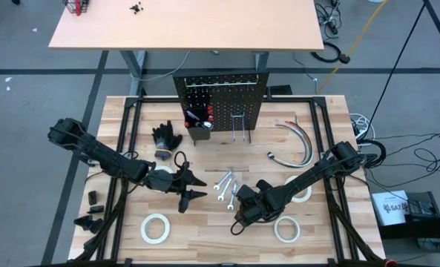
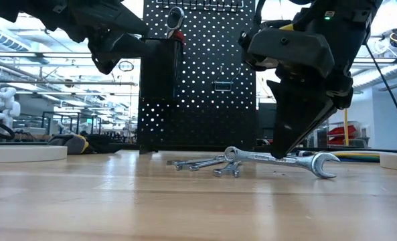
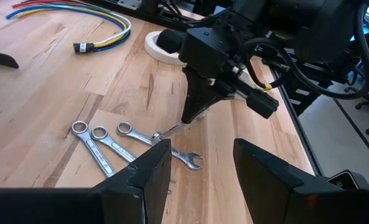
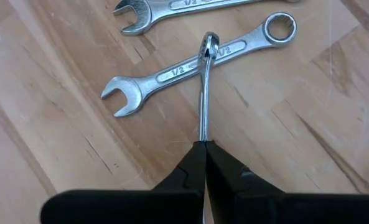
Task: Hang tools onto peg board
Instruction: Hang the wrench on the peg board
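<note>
**Bench stock: wrench pick in progress, lower centre**

- Right claw (image 4: 204, 149): lower centre of the high view, fingers pressed together on the shank of a thin wrench (image 4: 203, 87). That wrench tilts up, its far end resting across a second wrench (image 4: 196, 64) lying flat beneath; a third wrench (image 4: 190, 6) lies just beyond, near the frame's top edge.
- Left claw (image 3: 200, 168): lower left-centre of the high view, fingers apart, holding nothing, aimed at the wrench cluster.
- Tape rolls: one (image 1: 155, 227) at lower left, one (image 1: 286, 229) at lower right, both flat on the bench (image 1: 205, 237).
- Black gloves (image 1: 166, 136) and cables (image 1: 297, 141): mid-frame, left and right.
- Peg board (image 1: 221, 100): upright at upper centre, well apart from the wrenches; bin (image 1: 199, 132) on its face, wire hook (image 1: 240, 126) beside.

Risk, as judged: the grip sits near the middle of a slim shank, so the wrench may pivot or slip on lifting; its far end could snag and drag the wrench underneath.
</note>
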You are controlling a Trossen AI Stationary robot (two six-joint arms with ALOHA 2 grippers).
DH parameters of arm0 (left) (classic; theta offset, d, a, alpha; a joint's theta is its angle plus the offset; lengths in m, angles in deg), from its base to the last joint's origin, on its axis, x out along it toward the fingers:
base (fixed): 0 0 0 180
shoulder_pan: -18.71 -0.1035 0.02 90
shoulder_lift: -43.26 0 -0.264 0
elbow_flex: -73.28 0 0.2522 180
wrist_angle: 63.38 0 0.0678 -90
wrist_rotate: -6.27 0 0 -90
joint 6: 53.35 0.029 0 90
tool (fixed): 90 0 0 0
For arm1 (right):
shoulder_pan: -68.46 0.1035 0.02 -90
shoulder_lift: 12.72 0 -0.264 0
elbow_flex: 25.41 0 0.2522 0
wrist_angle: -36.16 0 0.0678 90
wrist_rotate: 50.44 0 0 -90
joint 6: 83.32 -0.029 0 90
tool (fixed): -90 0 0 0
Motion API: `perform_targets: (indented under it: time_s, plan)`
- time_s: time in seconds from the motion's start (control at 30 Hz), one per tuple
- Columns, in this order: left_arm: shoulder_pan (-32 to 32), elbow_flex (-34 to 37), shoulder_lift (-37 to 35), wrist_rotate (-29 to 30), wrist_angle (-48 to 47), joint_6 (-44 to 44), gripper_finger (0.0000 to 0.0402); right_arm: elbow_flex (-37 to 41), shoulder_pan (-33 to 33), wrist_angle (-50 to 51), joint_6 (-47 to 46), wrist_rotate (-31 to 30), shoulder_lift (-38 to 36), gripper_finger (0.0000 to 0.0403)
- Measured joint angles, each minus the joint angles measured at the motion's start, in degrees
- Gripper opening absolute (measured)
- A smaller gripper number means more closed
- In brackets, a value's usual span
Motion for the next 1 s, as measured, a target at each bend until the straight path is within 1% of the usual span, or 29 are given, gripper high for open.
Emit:
perform_targets:
  time_s: [0.1, 0.23, 0.3, 0.37, 0.43, 0.5, 0.53, 0.73, 0.9, 0.97, 1.0]
  plan:
    - [0.00, 0.00, 0.01, 0.01, 0.00, 0.00, 0.0176, 0.36, 0.00, -1.02, 1.49, 0.23, 0.02, 0.0010]
    - [0.00, 0.00, 0.01, -0.01, 0.02, -0.02, 0.0176, 2.11, -0.32, -5.75, 2.24, 4.19, 1.47, 0.0048]
    - [0.00, 0.00, 0.01, -0.01, 0.02, -0.04, 0.0176, 2.50, -0.33, -5.92, 1.67, 4.66, 2.61, 0.0070]
    - [0.00, 0.00, 0.01, -0.01, 0.04, -0.10, 0.0176, 2.58, -0.31, -5.92, 1.56, 4.48, 3.53, 0.0078]
    - [0.00, 0.00, 0.01, -0.01, 0.04, -0.30, 0.0176, 2.54, -0.31, -5.90, 1.11, 4.03, 4.17, 0.0062]
    - [0.00, 0.00, 0.01, -0.01, 0.04, -0.37, 0.0176, 2.54, -0.21, -6.09, 1.42, 3.60, 4.31, 0.0028]
    - [0.00, 0.00, 0.01, -0.03, 0.03, -0.37, 0.0176, 2.56, -0.20, -6.23, 1.95, 3.53, 4.31, 0.0020]
    - [0.00, 0.00, 0.01, -0.03, 0.04, -0.46, 0.0176, 2.92, -0.20, -6.77, 1.71, 3.00, 3.28, 0.0019]
    - [0.00, 0.00, 0.01, -0.03, 0.04, -0.46, 0.0176, 3.24, -0.09, -7.77, 1.33, 1.09, 0.63, 0.0018]
    - [0.00, 0.00, 0.01, -0.03, 0.04, -0.48, 0.0176, 3.23, -0.09, -7.74, 1.32, -0.95, -0.52, 0.0008]
    - [0.00, 0.00, 0.01, -0.03, 0.07, -0.48, 0.0176, 3.17, -0.22, -7.76, 1.61, -0.95, -1.10, 0.0002]
